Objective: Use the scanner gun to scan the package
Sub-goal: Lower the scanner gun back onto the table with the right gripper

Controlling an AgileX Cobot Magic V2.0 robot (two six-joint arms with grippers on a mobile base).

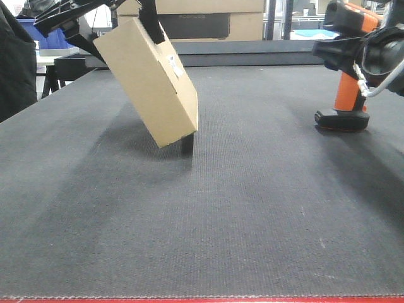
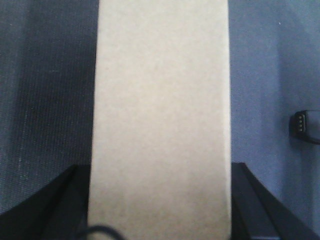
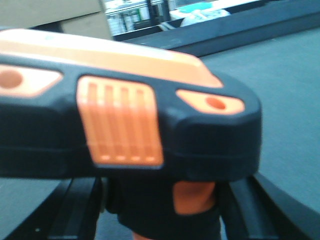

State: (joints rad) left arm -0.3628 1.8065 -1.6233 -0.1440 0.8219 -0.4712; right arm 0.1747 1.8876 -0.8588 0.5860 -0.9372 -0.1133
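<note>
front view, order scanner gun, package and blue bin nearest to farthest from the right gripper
1. scanner gun, at the right, between the jaws of the right gripper.
2. package, tilted, left of centre.
3. blue bin, far left, in the background.

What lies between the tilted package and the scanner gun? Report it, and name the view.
Only bare dark mat. The exterior front-facing view shows nothing else between the package and the scanner gun.
</note>
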